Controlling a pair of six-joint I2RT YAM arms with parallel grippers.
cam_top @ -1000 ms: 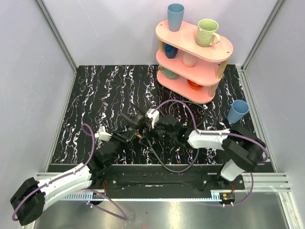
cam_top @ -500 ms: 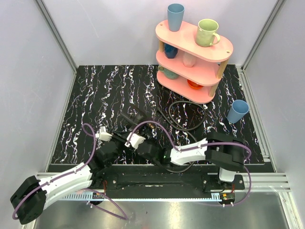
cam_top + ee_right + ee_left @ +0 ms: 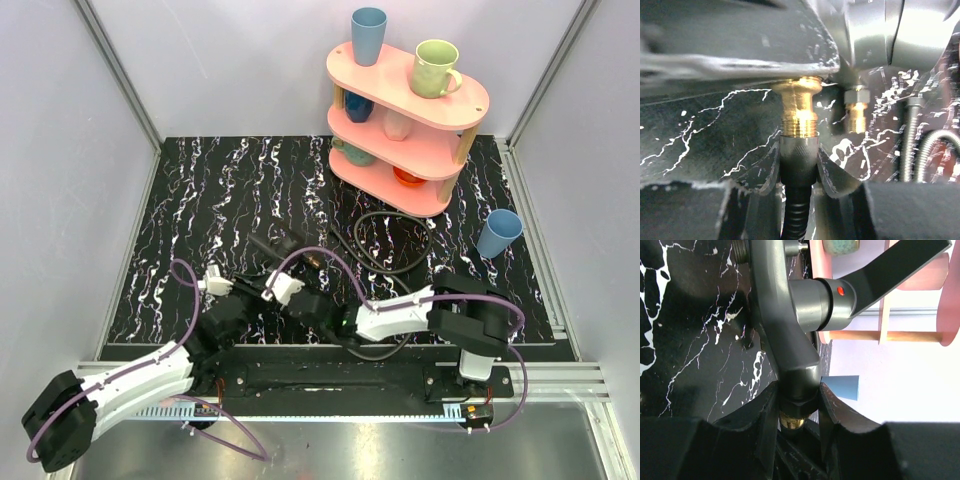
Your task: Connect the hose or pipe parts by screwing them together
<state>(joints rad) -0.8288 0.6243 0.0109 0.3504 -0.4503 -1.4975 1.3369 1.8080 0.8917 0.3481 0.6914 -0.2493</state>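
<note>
Swung toward lower centre, right end effector (image 3: 799, 174) clamps the hose (image 3: 796, 212) under a brass fitting (image 3: 799, 115); left end effector (image 3: 799, 407) grips the grey angular piece (image 3: 785, 330).

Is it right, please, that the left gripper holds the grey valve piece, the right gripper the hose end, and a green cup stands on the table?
Not quite: the cup on the table is blue, as the top external view shows. The left gripper does hold the grey valve piece, the right gripper the hose end.
</note>
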